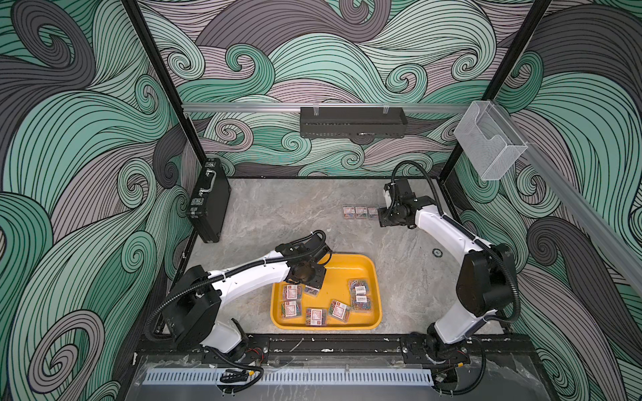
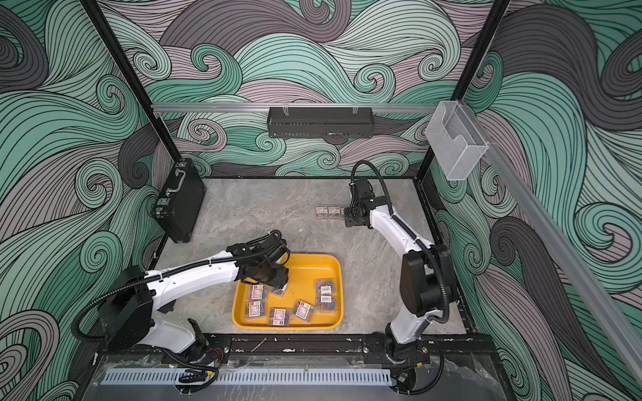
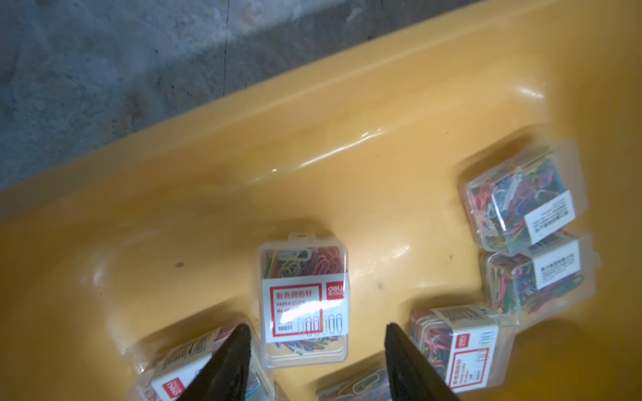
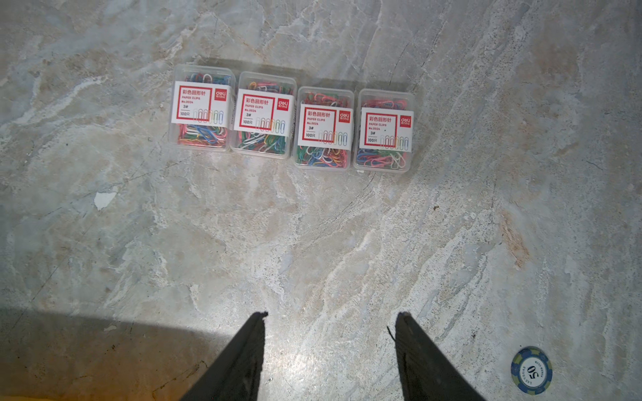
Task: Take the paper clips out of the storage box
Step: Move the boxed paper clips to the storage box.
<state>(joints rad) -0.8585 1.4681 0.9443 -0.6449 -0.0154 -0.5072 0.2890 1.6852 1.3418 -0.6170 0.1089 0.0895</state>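
Observation:
The yellow storage box [image 1: 347, 258] [image 2: 312, 257] sits on the marble table near the front, with several clear boxes of paper clips [image 1: 339, 310] lying in it. My left gripper [image 3: 317, 328] [image 1: 312, 283] hangs open over the tray's left part. A labelled box [image 3: 304, 274] lies flat just ahead of its fingertips, and other boxes [image 3: 521, 205] lie to either side; nothing is held. Several more boxes [image 4: 264, 114] [image 1: 359, 211] stand in a row on the table at the back right. My right gripper [image 4: 331, 314] is open over bare table just short of that row.
A black briefcase [image 1: 208, 201] leans on the left wall. A black wire basket [image 1: 352, 121] hangs on the back rail and a clear wall holder [image 1: 490, 139] on the right wall. A poker chip [image 4: 531, 369] [image 1: 437, 252] lies right of the tray.

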